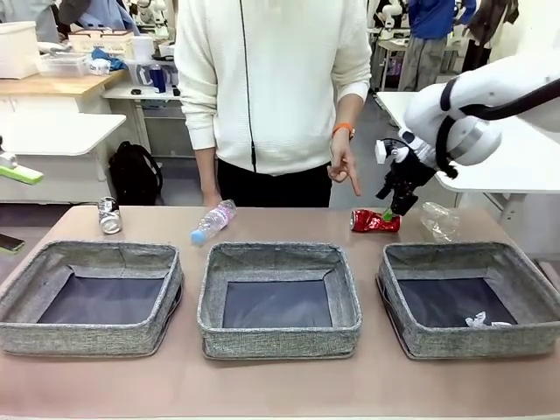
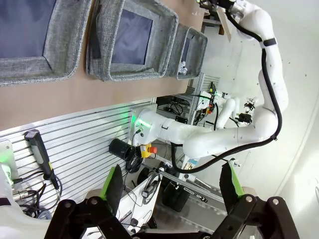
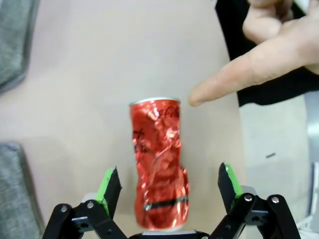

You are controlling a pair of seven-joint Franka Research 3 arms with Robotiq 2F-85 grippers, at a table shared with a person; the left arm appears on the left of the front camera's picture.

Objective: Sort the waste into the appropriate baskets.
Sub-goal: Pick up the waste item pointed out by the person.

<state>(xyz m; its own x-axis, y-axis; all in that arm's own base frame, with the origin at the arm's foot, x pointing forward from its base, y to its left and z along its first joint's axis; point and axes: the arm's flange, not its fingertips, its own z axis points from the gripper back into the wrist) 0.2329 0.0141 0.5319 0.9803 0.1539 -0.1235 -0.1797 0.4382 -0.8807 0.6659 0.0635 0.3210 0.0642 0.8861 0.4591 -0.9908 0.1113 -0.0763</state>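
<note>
Here the red drink can (image 1: 374, 220) lies on its side on the bare tabletop, at about one o'clock from the middle basket (image 1: 278, 331). The right gripper (image 3: 168, 179) hangs over it, jaws spread wide on either side and nothing held. A person's hand (image 1: 343, 166) points down at the can from eleven o'clock. For a good grip, I judge the pads should come down squarely across the can's narrow waist, since its crumpled, glossy thin metal could slip or buckle. The baskets are soft grey woven fabric with dark flat bases. The left gripper (image 2: 171, 179) stands open, holding nothing.
</note>
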